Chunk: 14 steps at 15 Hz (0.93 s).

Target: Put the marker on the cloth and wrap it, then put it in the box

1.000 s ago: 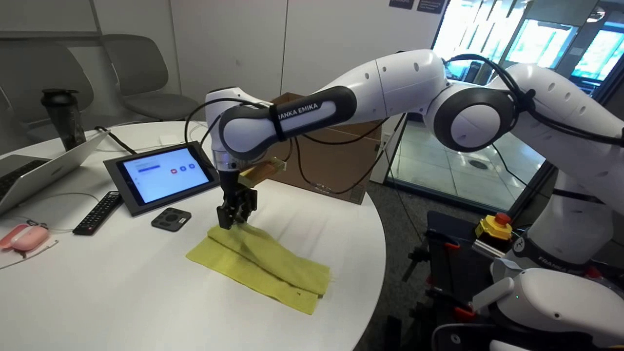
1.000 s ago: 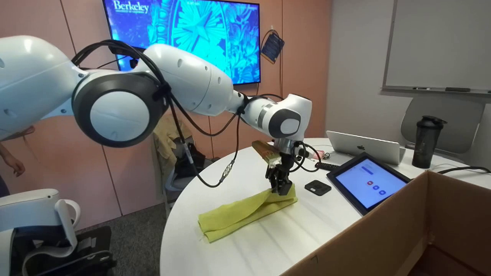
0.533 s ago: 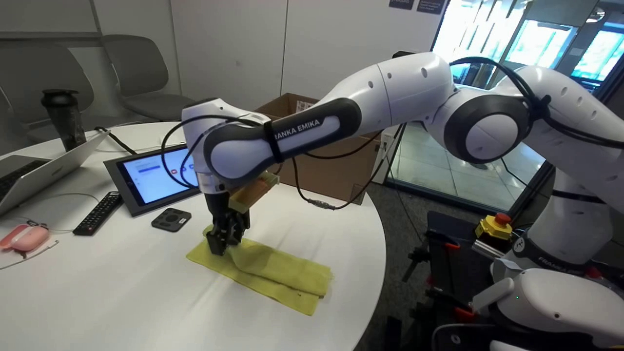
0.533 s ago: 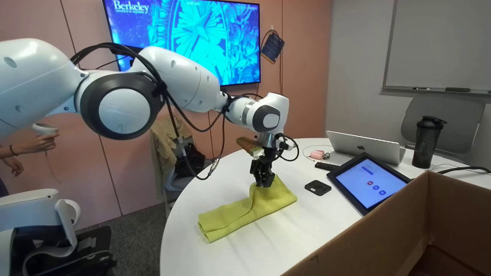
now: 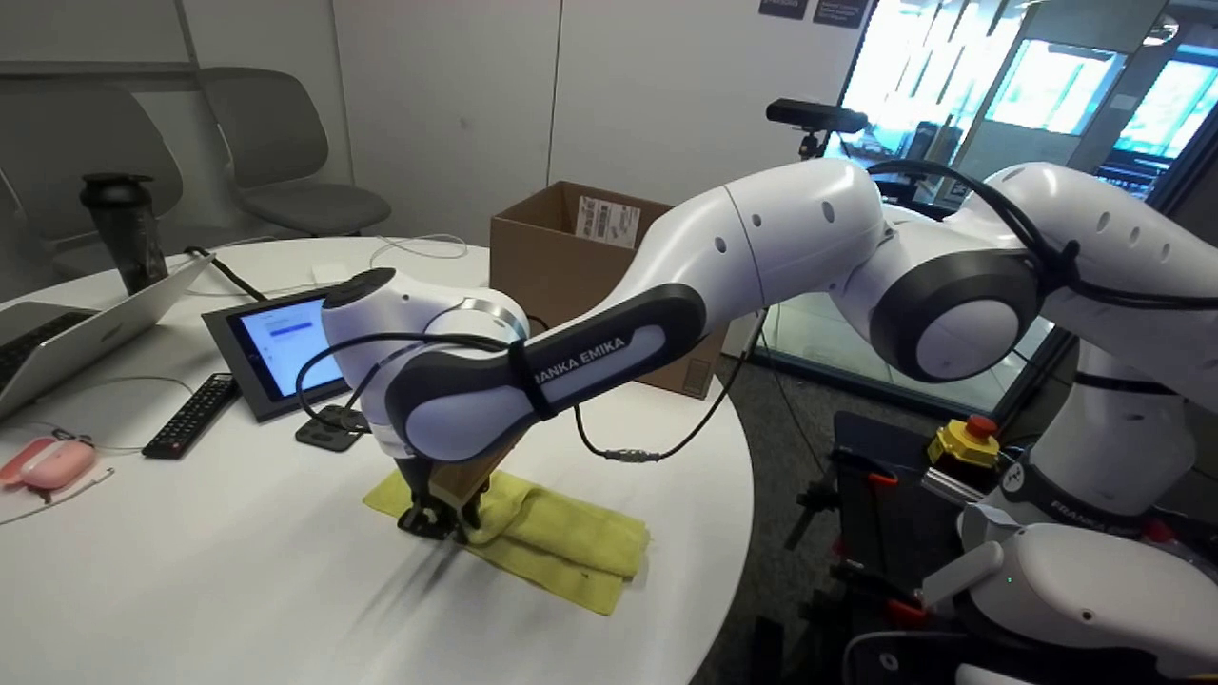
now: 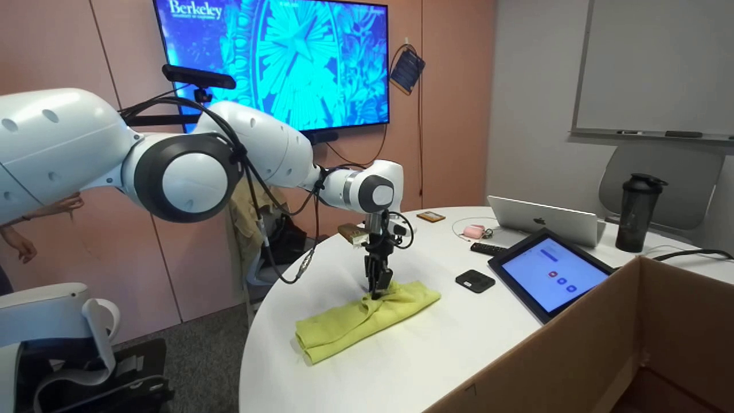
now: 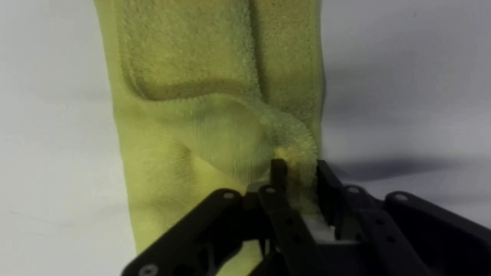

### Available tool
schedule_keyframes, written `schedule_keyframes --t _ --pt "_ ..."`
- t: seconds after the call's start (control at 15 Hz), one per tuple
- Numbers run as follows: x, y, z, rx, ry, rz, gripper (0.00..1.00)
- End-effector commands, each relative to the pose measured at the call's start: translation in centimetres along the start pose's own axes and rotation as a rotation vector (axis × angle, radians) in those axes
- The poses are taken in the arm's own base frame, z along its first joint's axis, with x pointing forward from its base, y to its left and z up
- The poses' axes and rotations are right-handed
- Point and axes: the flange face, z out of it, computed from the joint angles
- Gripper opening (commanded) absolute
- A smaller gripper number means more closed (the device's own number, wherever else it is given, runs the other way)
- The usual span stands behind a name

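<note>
yellow cloth (image 6: 355, 324), loosely folded, open cardboard box (image 5: 557, 271)

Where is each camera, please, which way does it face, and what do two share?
In an exterior view: raised beside the table, facing the box; arm, base and gripper show.
In an exterior view: close to the box, facing the wall screen; arm and gripper show.
Wrist view: mounted by the gripper, looking down at the cloth; gripper fingers show below.
Both exterior views, facing roughly opposite ways, share the cloth, box and tablet.
</note>
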Motion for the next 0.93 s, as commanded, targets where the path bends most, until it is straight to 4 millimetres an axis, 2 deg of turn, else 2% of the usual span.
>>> schedule_keyframes --t 0.0,0.27,0.4,0.67,0.87 --pt "0.5 -0.4 -2.5 -0.007 0.051 0.036 0.58" --pt "0.0 -0.2 -6.3 0.000 0.076 -0.002 0.88" --pt "-0.6 0.3 -8.0 0.002 0.069 -0.029 0.99" --pt "-2.3 1.4 -10.7 0.027 0.061 -0.227 1.00" --pt "-3.9 2.3 -11.2 0.023 0.041 -0.332 1.00"
